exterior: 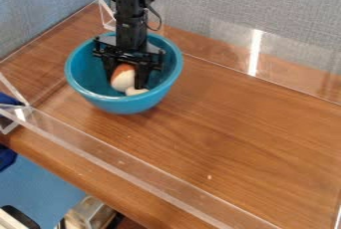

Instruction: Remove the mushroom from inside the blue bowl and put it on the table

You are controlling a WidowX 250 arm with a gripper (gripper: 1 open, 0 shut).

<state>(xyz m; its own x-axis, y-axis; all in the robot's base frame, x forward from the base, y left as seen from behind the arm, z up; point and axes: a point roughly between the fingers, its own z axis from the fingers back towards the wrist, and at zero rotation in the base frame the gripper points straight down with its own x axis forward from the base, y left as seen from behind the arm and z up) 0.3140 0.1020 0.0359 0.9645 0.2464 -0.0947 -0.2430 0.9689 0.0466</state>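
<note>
Mushroom (123, 76) between jaws (131, 78) inside blue bowl (87, 84), jaws narrowed around it

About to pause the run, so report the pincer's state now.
Pincer: down inside the blue bowl, fingers on either side of the mushroom; whether they are clamped on it cannot be told.

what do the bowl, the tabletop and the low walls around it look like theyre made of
The blue bowl: probably plastic, glossy, with a smooth even turquoise colour and soft highlights on the rim. The table: reddish-brown wood or wood-look laminate, with visible grain streaks and a light sheen; which one is unclear. The low walls: clear acrylic or similar, since the wood shows through them and their edges catch the light.
</note>
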